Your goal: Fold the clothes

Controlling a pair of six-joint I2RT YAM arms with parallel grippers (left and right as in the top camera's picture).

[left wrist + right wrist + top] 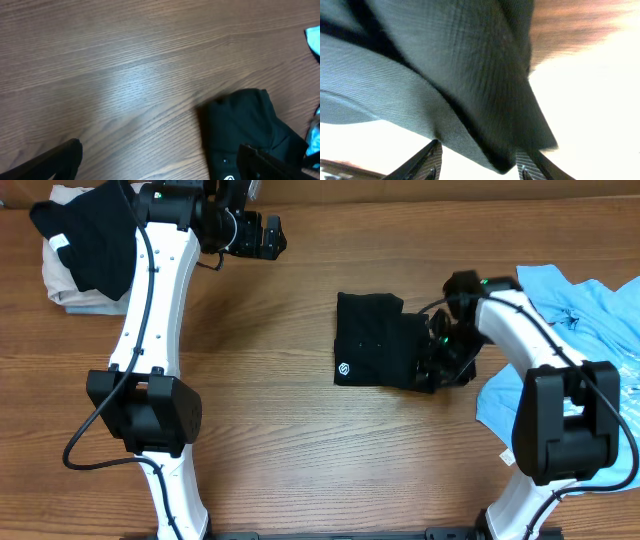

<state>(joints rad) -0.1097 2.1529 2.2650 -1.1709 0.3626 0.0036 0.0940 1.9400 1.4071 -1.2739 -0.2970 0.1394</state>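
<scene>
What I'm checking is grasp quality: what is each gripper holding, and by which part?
The right gripper is opening, letting go of the folded black shirt by its right edge. The left gripper is open, holding nothing.

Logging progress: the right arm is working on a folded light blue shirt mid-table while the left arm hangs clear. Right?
No: the overhead view shows that folded shirt is black, not light blue. The right gripper is at it; the left gripper hangs clear.
</scene>
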